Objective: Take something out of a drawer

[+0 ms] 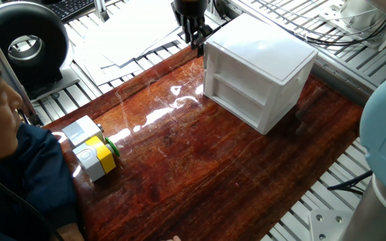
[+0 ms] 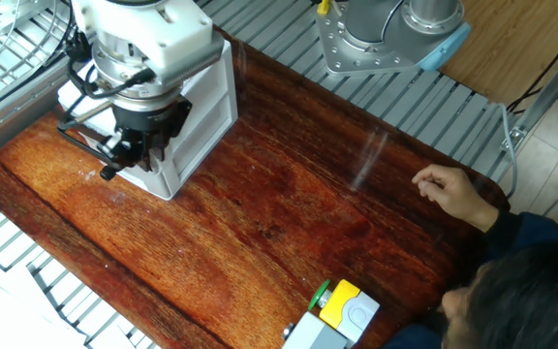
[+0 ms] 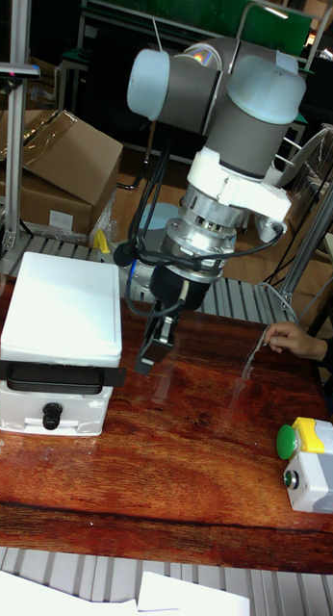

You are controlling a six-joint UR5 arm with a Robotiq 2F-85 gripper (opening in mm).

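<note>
The white two-tier cabinet [image 1: 260,60] [image 2: 206,97] [image 3: 61,308] stands on the wooden table. In the tall fixed view its drawer [image 3: 22,416] fronts face the camera and both look pushed in. A black bar [image 3: 61,375] crosses the upper front, and the lower one carries a small black knob [image 3: 53,416]. The something is hidden. My gripper [image 1: 196,37] [image 2: 139,153] [image 3: 155,354] hangs just off the cabinet's front corner, near the bar's end. Its fingers point down, open by a narrow gap, with nothing between them.
A grey-and-yellow block with a green knob [image 1: 92,150] [image 2: 342,308] [image 3: 309,462] sits near the table's far end. A person [image 1: 19,174] leans in beside it, hand [image 2: 453,189] [image 3: 287,339] resting on the table edge. Papers [image 1: 133,33] lie beyond the wood.
</note>
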